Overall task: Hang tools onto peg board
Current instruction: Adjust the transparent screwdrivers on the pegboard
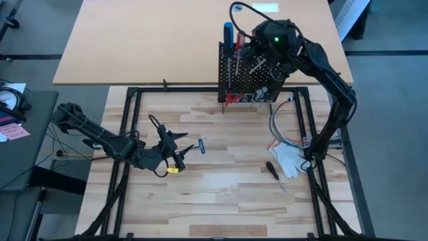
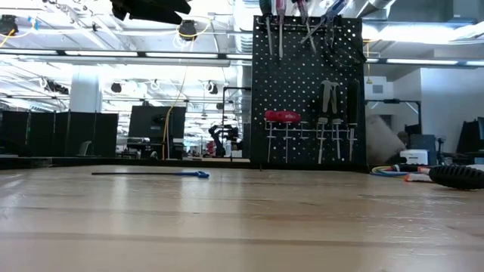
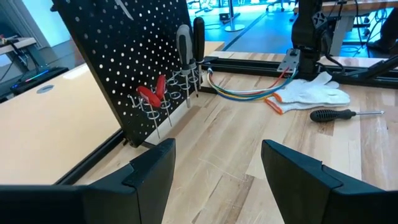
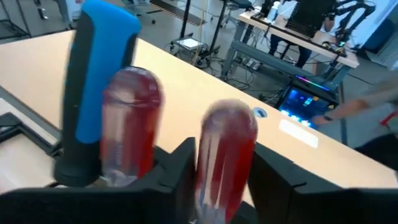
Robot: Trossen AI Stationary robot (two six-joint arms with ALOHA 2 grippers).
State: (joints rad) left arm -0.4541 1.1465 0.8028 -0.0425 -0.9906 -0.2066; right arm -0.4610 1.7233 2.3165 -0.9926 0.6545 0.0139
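From straight overhead, the right gripper (image 1: 257,48) sits at the top edge of the peg board (image 1: 249,77), up around 1 o'clock on the table, right among the screwdriver handles stuck there. The left gripper (image 1: 175,144) hovers over the middle of the table, fingers spread with nothing between them, and the blue T-handle tool (image 1: 198,146) lies just off its tips toward 3 o'clock, so that arm is the nearer one for it. The black-handled screwdriver (image 1: 272,170) rests at about 4 o'clock beside the white glove (image 1: 287,158), shaft pointing down toward 5, closer to the right arm's base.

At table height the peg board (image 2: 306,91) stands upright with red pliers (image 2: 282,116) on its lower hooks, and the blue tool (image 2: 193,174) lies flat, long axis crosswise.

The left wrist camera shows its fingers (image 3: 152,171) wide apart and empty, with the board and the black screwdriver (image 3: 329,114) ahead.

The right wrist camera shows a red handle (image 4: 227,155) standing upright between the right fingers (image 4: 180,165), with a second red handle and a blue handle (image 4: 96,81) just beside it. Can't tell if that grip is clenched or letting go.
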